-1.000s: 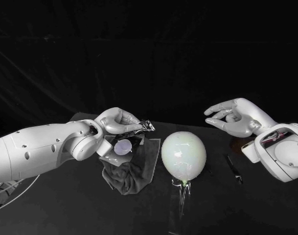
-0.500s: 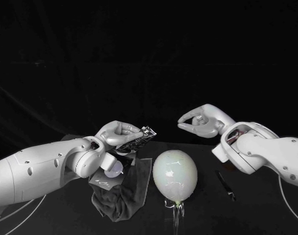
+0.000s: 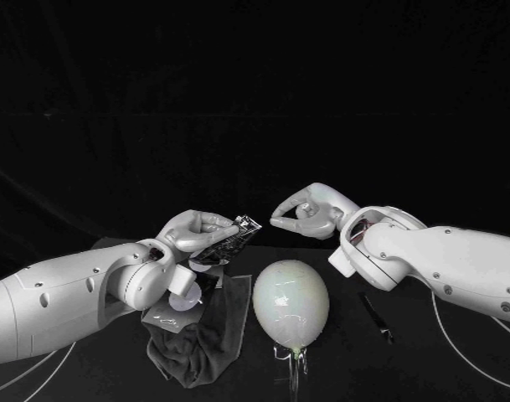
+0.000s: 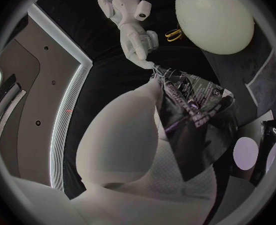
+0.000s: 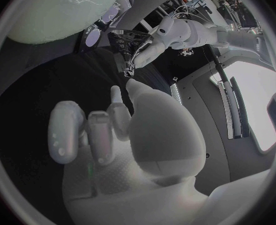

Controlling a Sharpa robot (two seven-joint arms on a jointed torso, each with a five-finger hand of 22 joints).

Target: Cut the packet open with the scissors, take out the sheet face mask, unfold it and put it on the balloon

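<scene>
Left hand first: on my screen it is clamped on the dark foil packet. It holds the packet tilted, up off the black table, with the top corner aimed toward the right hand. That hand hangs just beside the corner with its fingers curled in, thumb tip against a fingertip, and I see nothing in them. From the left wrist view one of its fingertips sits right at the packet's corner, but I cannot tell whether it touches. Below and between the two hands the pale balloon stands narrow end down. Scissors lie flat on the table on the balloon's right, well apart from both hands. A dark cloth lies beneath the left hand, beside the balloon.
</scene>
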